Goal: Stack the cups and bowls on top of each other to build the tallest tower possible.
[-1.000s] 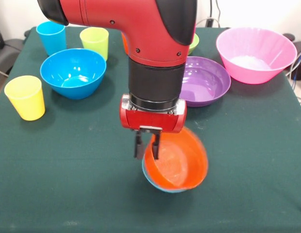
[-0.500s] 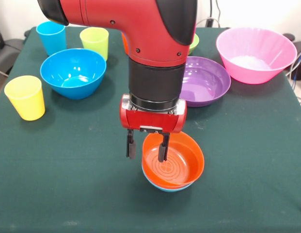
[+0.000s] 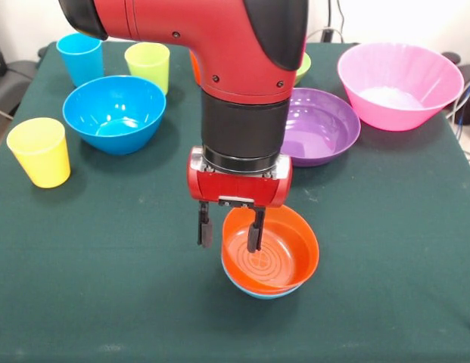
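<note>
Orange bowl (image 3: 271,261) nested tilted in light-blue bowl (image 3: 253,289), near front-centre of tabletop (image 3: 106,302). Tool (image 3: 228,231) spread open, gripping nothing, straddling the orange rim's left side: one finger inside, one outside. Risk: lifting off-vertical likely catches the rim, tips or drags the two-bowl tower. Counted in view: cups, yellow (image 3: 39,151), blue (image 3: 80,58), lime (image 3: 147,66), three; orange cup mostly hidden behind arm. Loose bowls: blue (image 3: 114,113), purple (image 3: 319,125), pink (image 3: 399,85), green sliver (image 3: 303,66).
</note>
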